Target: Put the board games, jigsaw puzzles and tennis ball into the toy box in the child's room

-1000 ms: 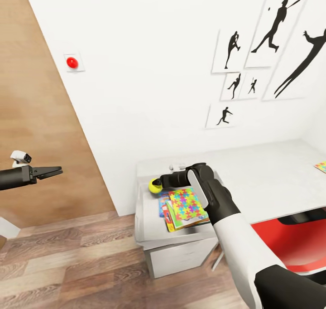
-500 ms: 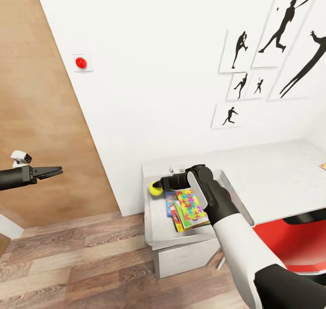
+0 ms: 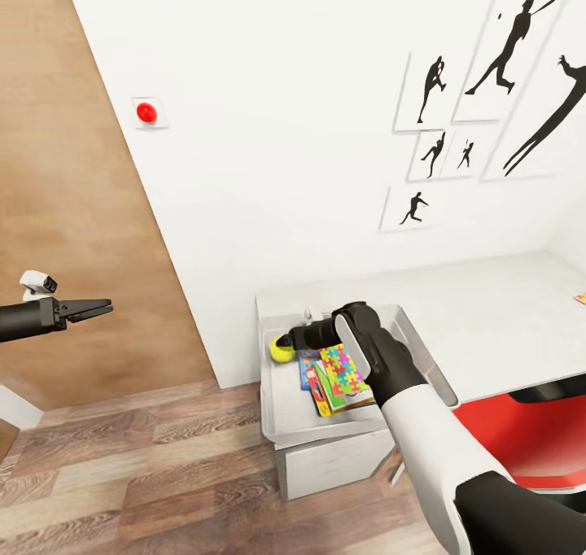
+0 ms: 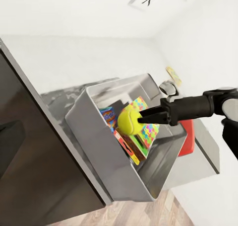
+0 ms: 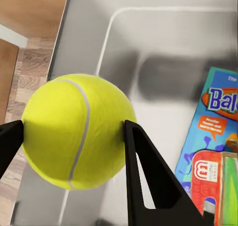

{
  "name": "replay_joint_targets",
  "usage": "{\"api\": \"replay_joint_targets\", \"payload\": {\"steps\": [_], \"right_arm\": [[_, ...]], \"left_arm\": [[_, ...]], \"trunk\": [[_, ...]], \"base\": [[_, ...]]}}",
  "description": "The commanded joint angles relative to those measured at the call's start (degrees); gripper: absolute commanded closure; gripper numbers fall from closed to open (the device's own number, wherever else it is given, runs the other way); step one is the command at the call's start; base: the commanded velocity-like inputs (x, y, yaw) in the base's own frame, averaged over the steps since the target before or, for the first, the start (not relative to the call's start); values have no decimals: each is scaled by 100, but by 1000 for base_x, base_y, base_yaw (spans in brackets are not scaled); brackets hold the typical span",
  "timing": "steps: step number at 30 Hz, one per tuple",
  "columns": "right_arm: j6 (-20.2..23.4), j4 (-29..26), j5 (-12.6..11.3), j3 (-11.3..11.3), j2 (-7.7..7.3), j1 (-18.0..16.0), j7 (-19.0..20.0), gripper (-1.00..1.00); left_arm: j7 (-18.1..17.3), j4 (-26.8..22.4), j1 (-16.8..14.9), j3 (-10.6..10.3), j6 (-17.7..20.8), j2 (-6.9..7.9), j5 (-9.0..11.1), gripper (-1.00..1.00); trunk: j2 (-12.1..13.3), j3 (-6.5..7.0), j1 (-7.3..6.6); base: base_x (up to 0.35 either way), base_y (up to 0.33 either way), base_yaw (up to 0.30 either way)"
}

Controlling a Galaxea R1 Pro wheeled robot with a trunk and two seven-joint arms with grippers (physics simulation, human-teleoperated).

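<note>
Head view, from its left side across: the left gripper [image 3: 96, 305] hangs in the air in front of the wood-panelled wall [image 3: 73, 213], well apart from the table [image 3: 488, 303], its 2 fingers drawn close together with nothing between them. Further along, a red round button [image 3: 146, 112] sits on the white wall. Next comes the toy box [image 3: 281, 392], a shallow light-grey bin standing on the end of the table above white drawers [image 3: 334, 461]. The right gripper [image 3: 286, 345] reaches into the bin and is clamped on the tennis ball [image 3: 282, 349]; the right wrist view shows the yellow-green ball [image 5: 77, 131] pinched between both black fingers [image 5: 148, 176], held above the bin's bare floor. Just beside the ball, inside the box, lies a stack of flat toys: a blue board game [image 3: 308, 368] with cartoon print, a green-yellow-red one [image 3: 321, 396] over its edge, and a jigsaw puzzle [image 3: 346, 368] of multicoloured pieces on top. The left wrist view looks at the same bin [image 4: 106, 156] from the side. On the wall above the table hang black sports-player silhouette pictures [image 3: 488, 83], and a red chair [image 3: 521, 433] stands under the table.
</note>
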Motion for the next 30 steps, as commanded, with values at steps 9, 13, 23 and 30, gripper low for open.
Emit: {"api": "replay_joint_targets", "payload": {"steps": [9, 13, 23, 30], "right_arm": [[23, 97, -17, 3, 0, -5, -12, 100], [23, 103, -16, 3, 0, -5, -11, 100], [23, 107, -16, 3, 0, -5, -10, 100], [23, 107, -16, 3, 0, -5, -10, 100]], "left_arm": [[-24, 0, -5, -4, 59, 2, -4, -100], [-24, 0, -5, -2, 60, 2, -4, -100], [-24, 0, -5, -4, 55, 2, -4, -100], [-24, 0, -5, -4, 57, 2, -4, -100]], "trunk": [[-11, -11, 3], [-11, -11, 3], [-11, -11, 3], [-11, -11, 3]], "base": [[0, 0, 0], [0, 0, 0], [0, 0, 0], [0, 0, 0]]}}
